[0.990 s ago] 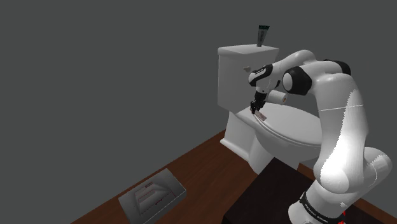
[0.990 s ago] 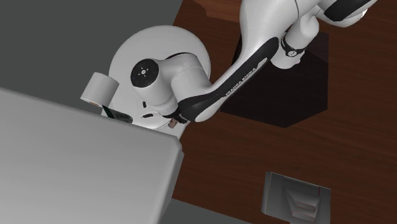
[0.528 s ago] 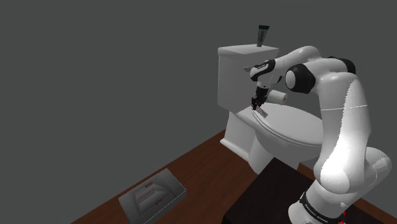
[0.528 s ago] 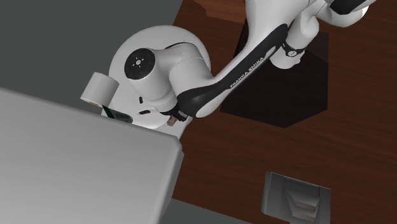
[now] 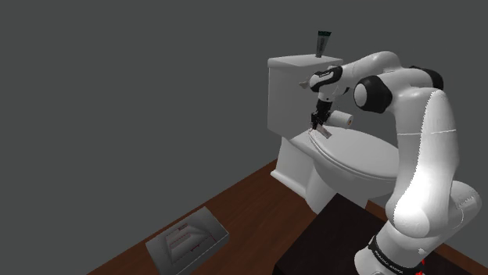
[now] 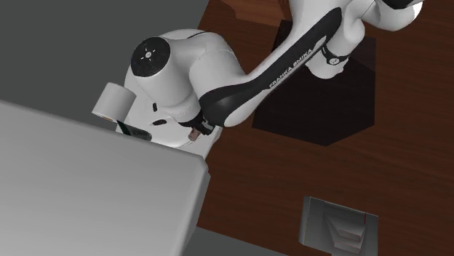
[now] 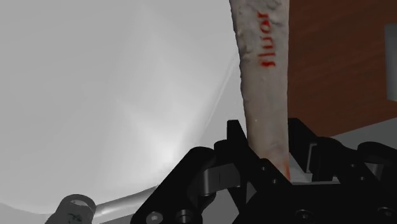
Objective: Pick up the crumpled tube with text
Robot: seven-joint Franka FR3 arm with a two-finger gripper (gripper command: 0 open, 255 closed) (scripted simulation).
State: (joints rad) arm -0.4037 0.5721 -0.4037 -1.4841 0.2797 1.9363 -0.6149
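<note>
The gripper (image 7: 267, 141) is clenched on the tube (image 7: 262, 70) (white, red lettering), which points down at the rear of the toilet lid (image 5: 356, 156). Raise it straight up, grip firm. The tank (image 5: 285, 98) stands close behind, a paper roll (image 5: 342, 119) beside; open room lies above and toward the stand (image 5: 328, 242).

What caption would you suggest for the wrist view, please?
Black two-finger gripper clasping a crumpled white tube with red lettering over the white toilet.

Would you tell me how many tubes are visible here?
2: a white crumpled tube in the jaws over the toilet lid, and a dark-capped tube upright on the tank.
</note>
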